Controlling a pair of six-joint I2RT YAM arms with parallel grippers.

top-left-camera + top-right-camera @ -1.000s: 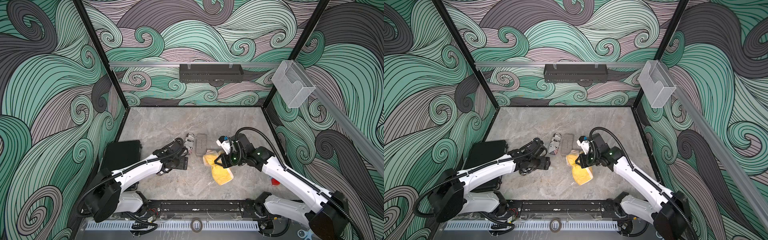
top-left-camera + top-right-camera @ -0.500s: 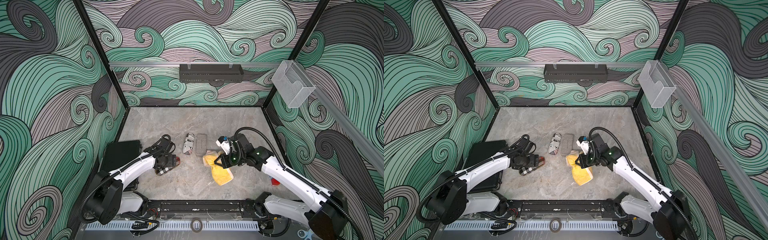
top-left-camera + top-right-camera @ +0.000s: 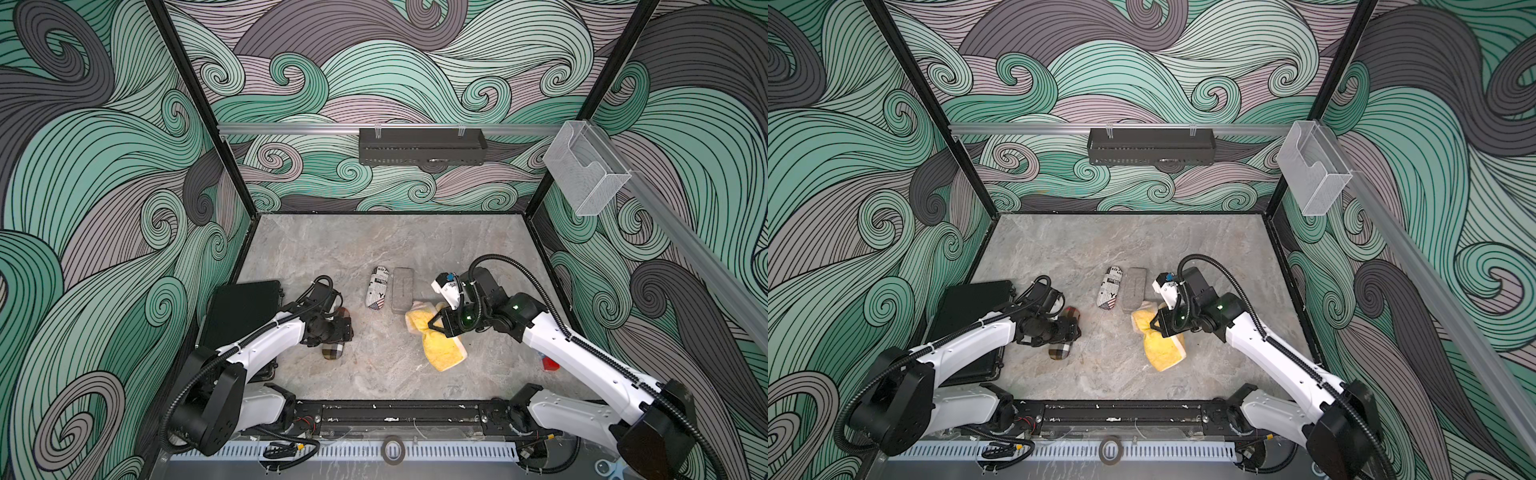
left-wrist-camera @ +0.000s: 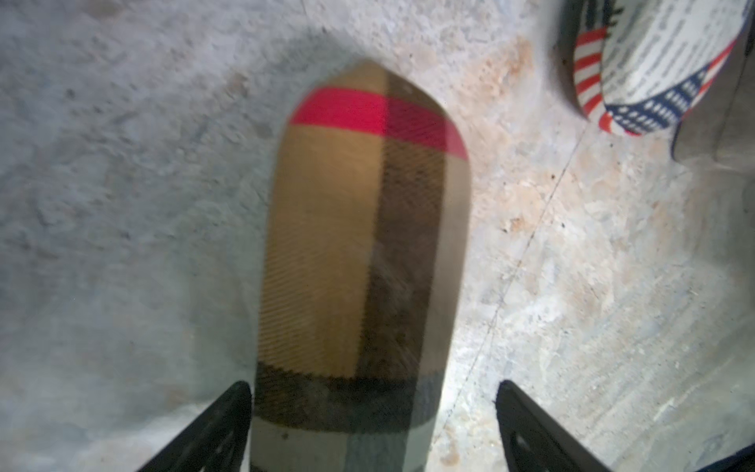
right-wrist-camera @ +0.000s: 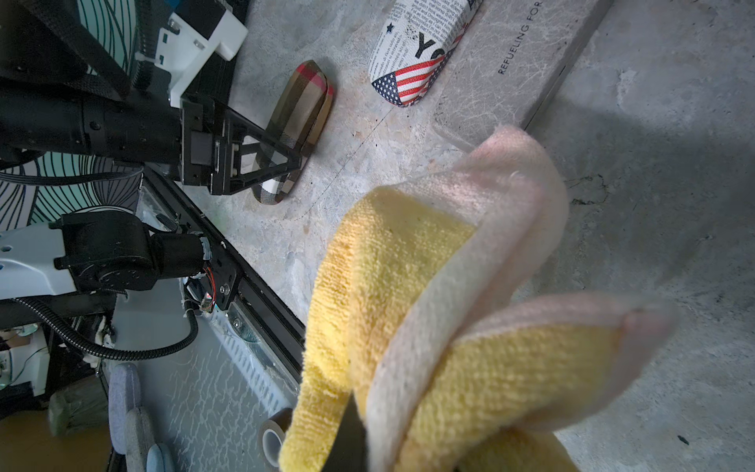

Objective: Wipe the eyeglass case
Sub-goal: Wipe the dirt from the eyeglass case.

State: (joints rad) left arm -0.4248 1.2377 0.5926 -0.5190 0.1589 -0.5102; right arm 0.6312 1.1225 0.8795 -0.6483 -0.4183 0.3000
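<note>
A brown plaid eyeglass case (image 3: 332,352) (image 3: 1059,352) with a red stripe lies flat on the stone table, left of centre. My left gripper (image 3: 347,328) (image 4: 374,388) is open and low over it, with one finger on each side of the plaid case (image 4: 359,245). One finger is at the case's edge and the other stands apart from it. My right gripper (image 3: 436,326) (image 3: 1158,324) is shut on a yellow cloth (image 3: 440,353) (image 5: 408,265), which hangs above the table right of centre.
Two more cases lie side by side mid-table: a newspaper-print case with a flag end (image 3: 378,286) (image 5: 416,53) and a grey one (image 3: 402,289) (image 5: 510,69). The cloth's far end hangs near the grey case. A black box (image 3: 243,307) sits at the left wall. A small red object (image 3: 550,363) lies by the right arm.
My left gripper has moved left and toward the front, away from the two middle cases. The plaid case now lies there between its open fingers. The right arm and cloth have stayed put.
</note>
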